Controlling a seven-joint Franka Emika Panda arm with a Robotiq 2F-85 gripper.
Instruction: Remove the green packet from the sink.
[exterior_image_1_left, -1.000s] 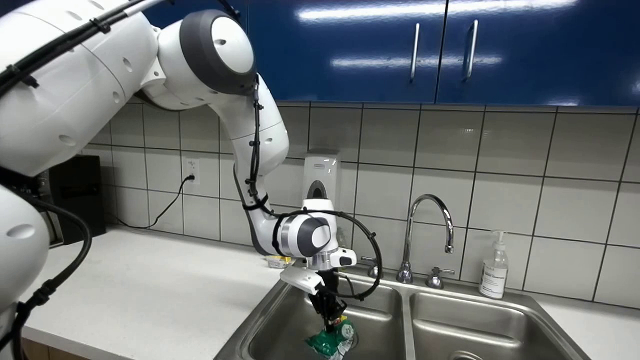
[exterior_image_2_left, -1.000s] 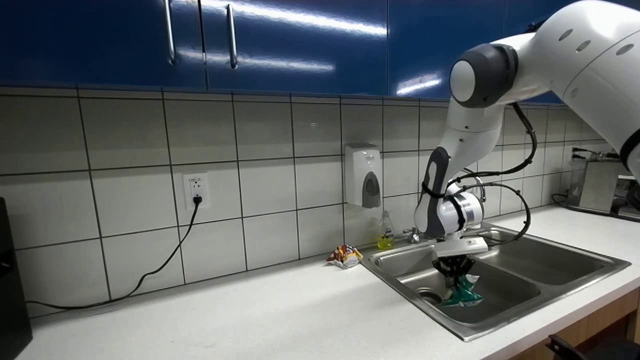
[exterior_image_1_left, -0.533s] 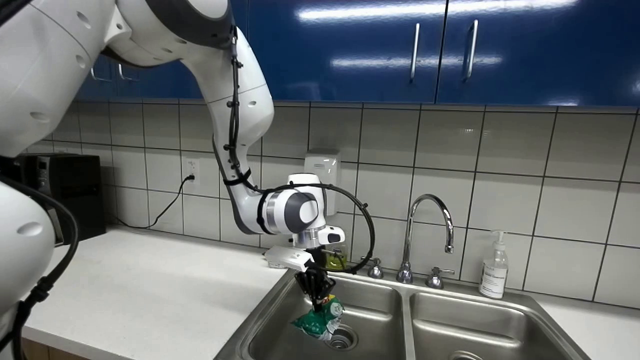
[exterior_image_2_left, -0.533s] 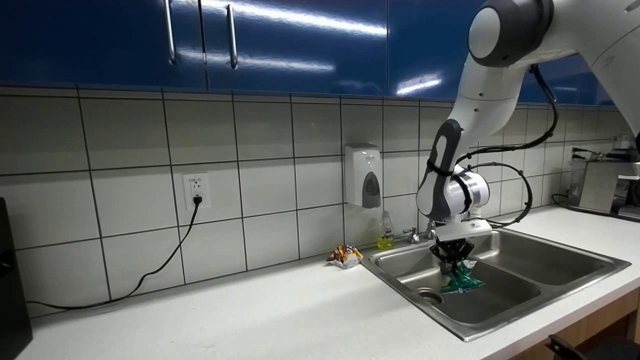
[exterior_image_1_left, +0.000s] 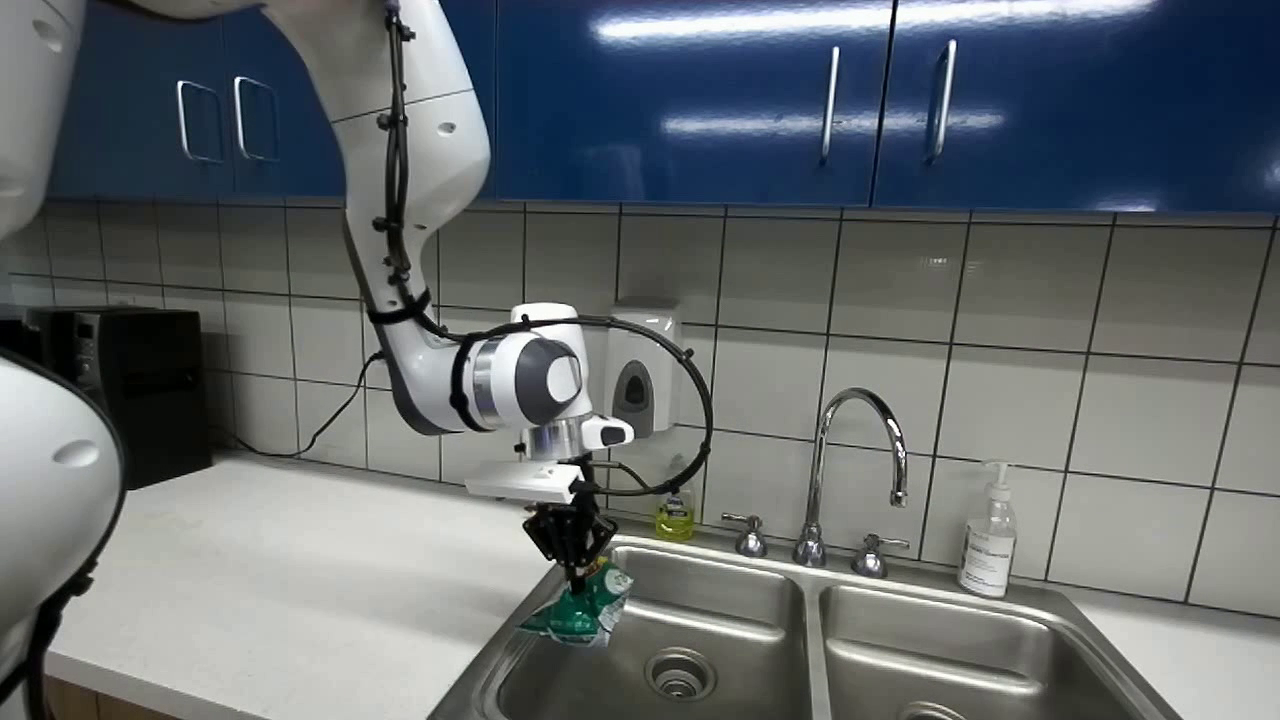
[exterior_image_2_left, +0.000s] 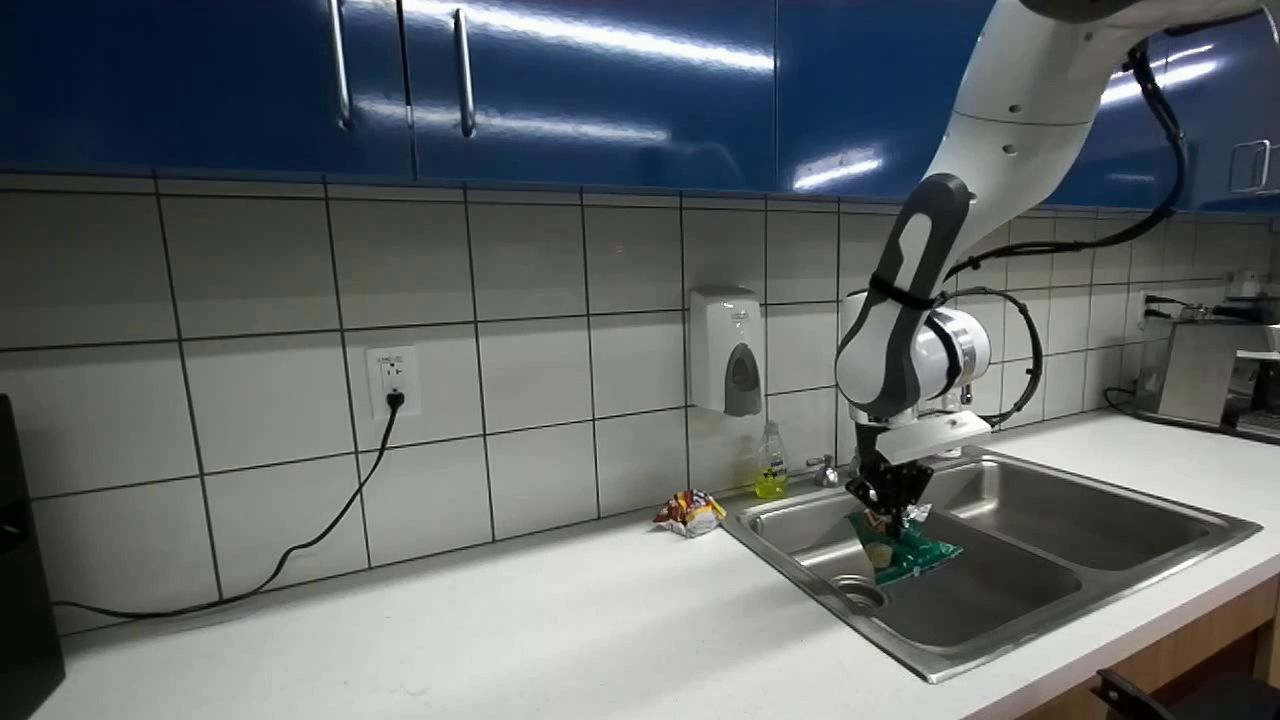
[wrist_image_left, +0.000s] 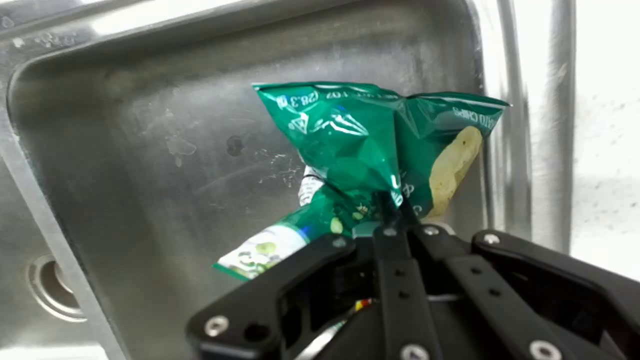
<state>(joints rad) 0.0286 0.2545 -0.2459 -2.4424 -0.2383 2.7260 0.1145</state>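
Observation:
The green packet (exterior_image_1_left: 572, 618) is a crumpled foil chip bag, pinched near its middle. My gripper (exterior_image_1_left: 577, 580) is shut on it and holds it up, apart from the sink floor. The packet hangs over the left bowl of the steel sink (exterior_image_1_left: 814, 650), near that bowl's left rim. An exterior view also shows the packet (exterior_image_2_left: 918, 558) below the gripper (exterior_image_2_left: 895, 522). In the wrist view the packet (wrist_image_left: 345, 132) spreads out around the fingertips (wrist_image_left: 395, 206), with one corner overlapping the sink's rim (wrist_image_left: 547, 150). The fingers and linkage hide part of it.
A white counter (exterior_image_1_left: 300, 580) lies beside the sink. A crumpled red and yellow snack bag (exterior_image_2_left: 690, 513) sits on it by the wall. A yellow soap bottle (exterior_image_1_left: 675, 517), the faucet (exterior_image_1_left: 815, 480) and a pump bottle (exterior_image_1_left: 988, 550) stand along the sink's back edge.
My gripper has risen from low in the sink with the packet in it and moved toward the counter-side rim. The hand has turned somewhat. The drain under the packet now shows fully.

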